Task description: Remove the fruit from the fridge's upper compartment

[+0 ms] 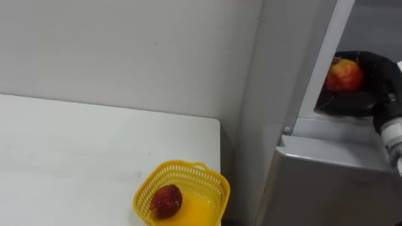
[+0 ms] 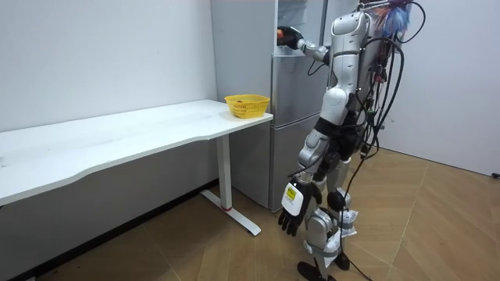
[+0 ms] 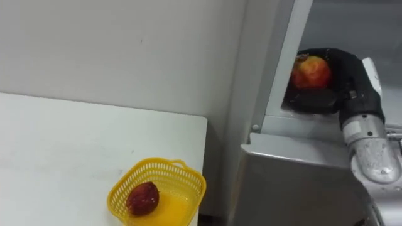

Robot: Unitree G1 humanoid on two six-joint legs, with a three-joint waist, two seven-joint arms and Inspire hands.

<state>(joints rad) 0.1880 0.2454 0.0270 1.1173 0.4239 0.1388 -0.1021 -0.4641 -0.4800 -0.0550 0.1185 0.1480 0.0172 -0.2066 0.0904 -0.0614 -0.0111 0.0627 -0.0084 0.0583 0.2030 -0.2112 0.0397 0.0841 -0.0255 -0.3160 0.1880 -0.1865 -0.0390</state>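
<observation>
The robot stands facing a grey fridge [image 1: 326, 182] at the end of a long white table [image 1: 75, 157]. Its right arm is raised and reaches into the open upper compartment. There the right hand [image 1: 375, 78] has its black fingers curled round a pomegranate [image 1: 343, 75], with the dark palm under the fruit and the fingers arching over and behind it.

The pomegranate is round and mostly red, with a yellow-orange patch across its top and a small crown sticking out at its end. It sits inside the upper compartment, just past the pale door frame and a little above the ledge over the lower door.

On the near corner of the table, next to the fridge, a yellow plastic basket [image 1: 188, 168] with a latticed wall holds one dark red fruit [image 1: 166, 201] lying against its left side.

In the room view the left hand [image 2: 291, 221] hangs low beside the robot's leg, fingers loose and pointing down, holding nothing.
</observation>
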